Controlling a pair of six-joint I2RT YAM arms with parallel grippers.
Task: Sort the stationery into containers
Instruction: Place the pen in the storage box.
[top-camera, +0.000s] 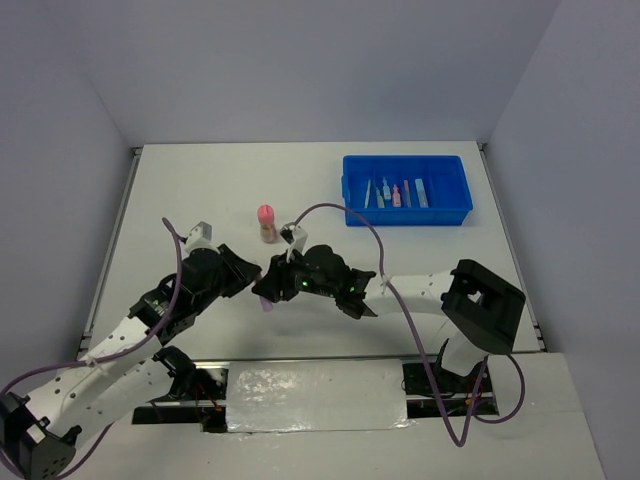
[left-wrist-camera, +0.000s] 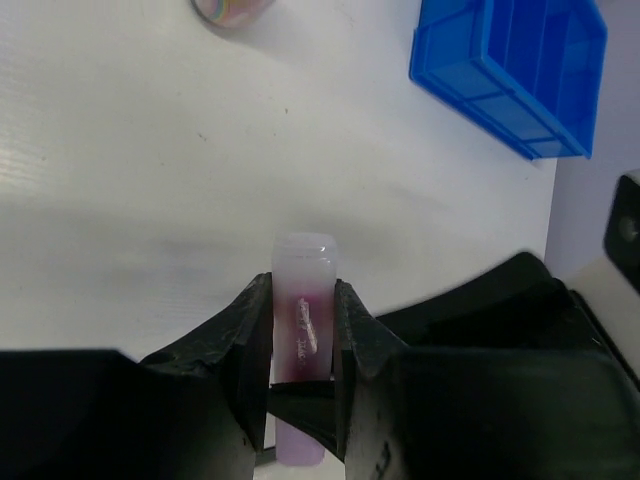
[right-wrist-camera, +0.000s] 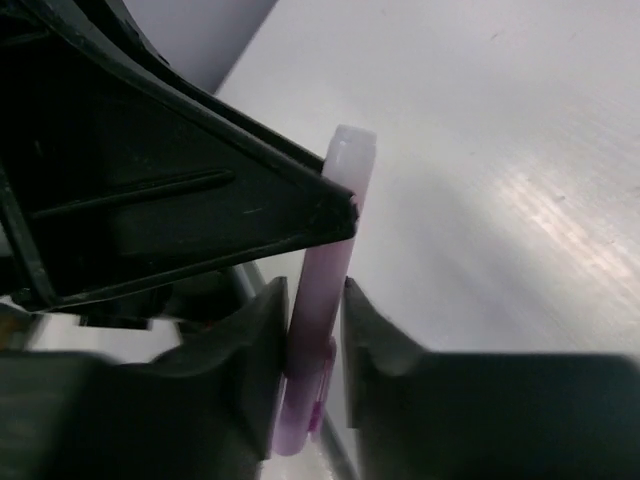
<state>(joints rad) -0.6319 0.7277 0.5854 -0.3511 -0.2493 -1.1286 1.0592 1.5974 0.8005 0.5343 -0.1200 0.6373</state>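
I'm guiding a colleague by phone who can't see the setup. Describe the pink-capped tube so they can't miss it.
Start at the blue tray at the table's far right, then look left. The stubby tube stands upright and alone there. Only it has a rounded pink cap over a tan body; the pens lie in the tray.

Both arms bend in toward the middle and meet tip to tip. The left gripper (left-wrist-camera: 303, 300) squeezes a purple highlighter (left-wrist-camera: 302, 262) between its two black fingers. The right gripper (right-wrist-camera: 318, 310) faces it from the other side, with its fingers closing around the same highlighter.
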